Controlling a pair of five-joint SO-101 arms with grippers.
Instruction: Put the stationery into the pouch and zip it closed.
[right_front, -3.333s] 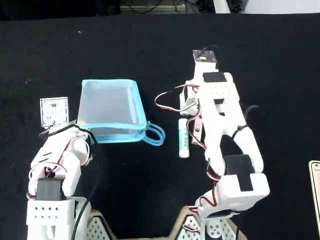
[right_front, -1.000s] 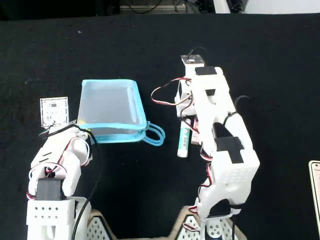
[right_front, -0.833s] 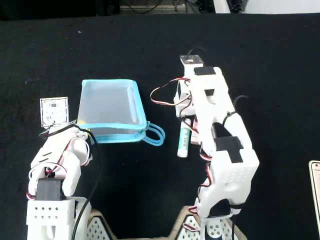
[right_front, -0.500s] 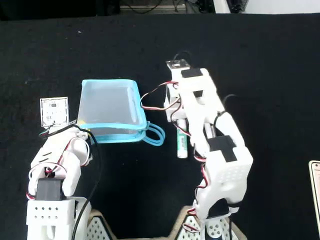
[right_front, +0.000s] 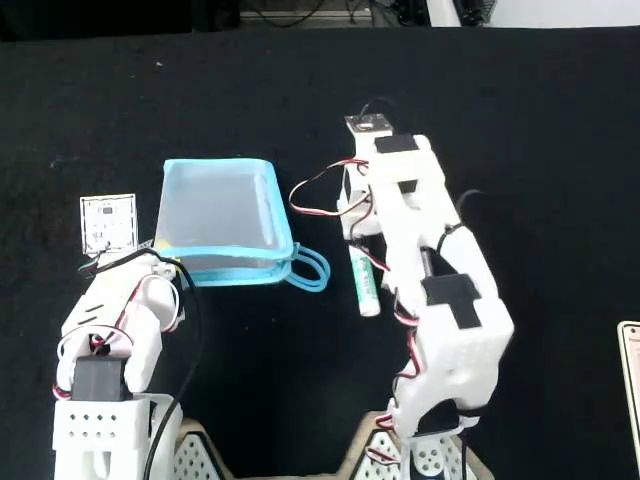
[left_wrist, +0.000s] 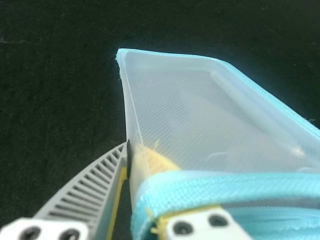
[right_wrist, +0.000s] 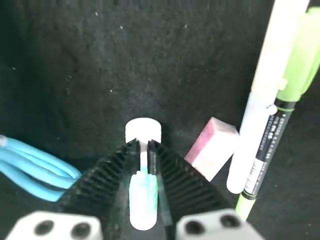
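Fingers R (right_wrist: 107, 175): am holding them shut just over a white glue stick (right_wrist: 143, 131) w/ teal band, round end poking out past the tips.
Fingers L (left_wrist: 95, 190): am clamping them on the pouch (left_wrist: 200, 115) at its teal zip edge, w/ a yellow bit showing thru the mesh.
Glue stick: sitting slanted just R of the pouch's loop (right_wrist: 30, 167) in high view; can't tell if it's touching the cloth (right_front: 500, 120).
Pouch: held up at one edge over the black cloth in front of L arm, translucent w/ teal trim, zip edge toward my base.
Loop: teal cord trailing from pouch corner toward R fingers, not touching them.
Eraser (right_wrist: 212, 145): pink, lying just beside the stick, well apart from pouch.
Pens (right_wrist: 270, 95): one white, one black w/ green cap, lying next to eraser on the side away from the stick.
Camera board: small white square on L wrist, beside pouch, on the side away from R arm.
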